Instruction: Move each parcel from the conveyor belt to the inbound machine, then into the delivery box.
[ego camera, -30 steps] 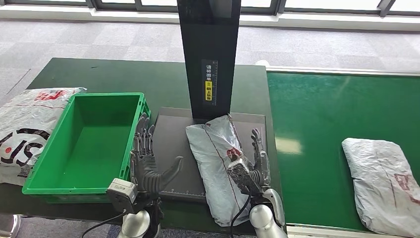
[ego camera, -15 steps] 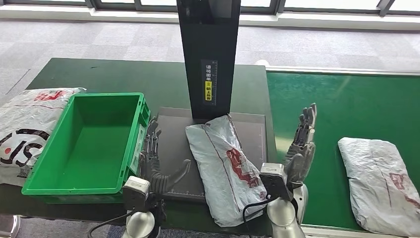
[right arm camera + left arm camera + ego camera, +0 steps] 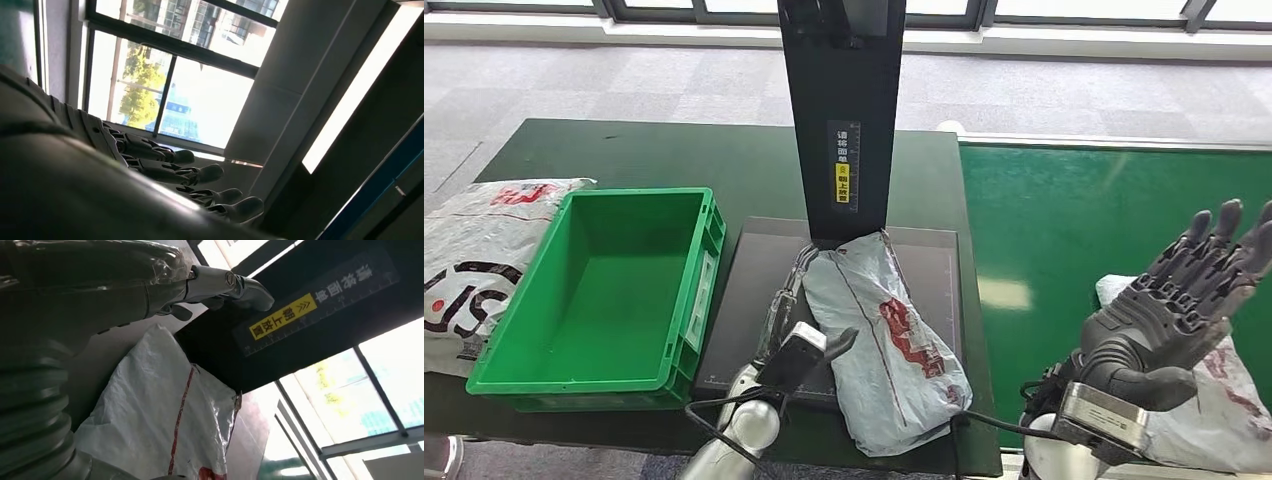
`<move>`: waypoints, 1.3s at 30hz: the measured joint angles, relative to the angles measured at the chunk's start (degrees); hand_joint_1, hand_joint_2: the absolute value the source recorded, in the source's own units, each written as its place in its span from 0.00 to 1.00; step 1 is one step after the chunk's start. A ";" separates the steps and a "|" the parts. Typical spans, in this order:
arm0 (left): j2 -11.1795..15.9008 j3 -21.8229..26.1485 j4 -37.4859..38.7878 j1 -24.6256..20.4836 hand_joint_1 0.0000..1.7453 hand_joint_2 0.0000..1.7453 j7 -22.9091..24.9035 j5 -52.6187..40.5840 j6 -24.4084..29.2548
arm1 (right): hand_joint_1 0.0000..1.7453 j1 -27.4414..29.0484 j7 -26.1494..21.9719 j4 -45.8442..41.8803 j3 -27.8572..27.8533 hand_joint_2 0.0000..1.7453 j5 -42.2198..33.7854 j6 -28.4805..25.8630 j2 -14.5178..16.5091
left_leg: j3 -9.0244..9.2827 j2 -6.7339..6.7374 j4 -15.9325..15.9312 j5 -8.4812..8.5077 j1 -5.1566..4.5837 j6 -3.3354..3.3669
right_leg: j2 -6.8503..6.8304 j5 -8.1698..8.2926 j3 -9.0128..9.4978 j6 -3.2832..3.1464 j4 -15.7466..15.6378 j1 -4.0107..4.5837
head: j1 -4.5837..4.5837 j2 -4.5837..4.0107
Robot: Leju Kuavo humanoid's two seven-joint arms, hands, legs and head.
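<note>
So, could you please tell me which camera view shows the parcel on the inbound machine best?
The head view: the whole parcel lies in sight on the inbound machine, beside the left robot hand. The left wrist view shows part of it close up; the right wrist view points at windows.

**Parcels wait at inbound machine and on belt**

A crumpled grey parcel (image 3: 879,335) with red print lies lengthwise on the dark platform of the inbound machine (image 3: 754,290), its far end touching the foot of the black upright column, its near end hanging over the platform's front edge. A second grey parcel (image 3: 1214,420) lies on the green conveyor belt (image 3: 1064,230) to the right. The green delivery box (image 3: 684,300) stands open, just left of the platform.
</note>
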 joint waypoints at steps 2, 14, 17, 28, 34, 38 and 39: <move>-0.37 -1.37 2.78 -1.65 0.00 1.00 1.93 -1.74 -1.03 | 0.00 0.06 0.01 -0.63 0.00 1.00 -0.07 0.01 -0.01 | 0.00 0.00 0.00 0.00 0.00 0.00 | -0.01 0.00 0.01 0.00 0.00 0.00 | 0.00 0.00; -1.49 -11.03 12.94 -6.56 0.00 1.00 8.16 -2.07 -1.31 | 0.00 0.15 0.04 -1.62 0.04 1.00 -0.38 0.02 -0.05 | -0.04 0.01 0.00 -0.01 0.00 0.01 | 0.01 0.00 -0.01 0.00 0.00 -0.01 | 0.00 0.00; -1.57 -14.93 15.16 -7.74 0.00 1.00 11.87 -1.74 -1.29 | 0.00 0.14 0.04 -1.62 0.07 1.00 -0.61 0.02 -0.05 | -0.06 0.00 0.00 -0.01 0.00 0.01 | 0.00 0.00 0.00 0.00 0.00 -0.01 | -0.01 0.00; -2.27 -23.84 22.01 -10.91 0.00 1.00 18.35 -1.53 -1.15 | 0.00 0.16 0.07 -1.62 0.09 1.00 -0.75 0.02 -0.05 | -0.09 -0.01 0.00 -0.01 0.00 0.01 | -0.02 0.00 0.00 0.00 0.00 -0.01 | 0.00 0.00; -2.47 -25.31 23.42 -11.53 0.65 1.00 18.83 -1.54 -1.10 | 0.00 0.17 0.11 -1.62 0.09 1.00 -0.79 0.03 -0.05 | -0.10 -0.02 0.00 -0.01 0.01 0.01 | -0.02 0.00 0.02 0.00 0.00 -0.01 | -0.01 0.00; -2.56 -26.16 24.58 -12.13 1.00 1.00 19.53 -1.53 -1.21 | 0.00 0.18 0.13 -1.62 0.09 1.00 -1.16 0.02 -0.05 | -0.21 -0.02 -0.01 -0.01 0.01 0.01 | -0.03 0.00 0.06 0.00 0.00 -0.01 | -0.01 0.00; -2.59 -26.19 24.92 -12.30 1.00 1.00 19.66 -1.64 -1.10 | 0.00 0.18 0.13 -1.62 0.09 1.00 -1.23 0.02 -0.05 | -0.25 -0.02 -0.01 -0.01 0.01 0.01 | -0.03 0.00 0.07 0.00 0.00 -0.01 | -0.01 0.00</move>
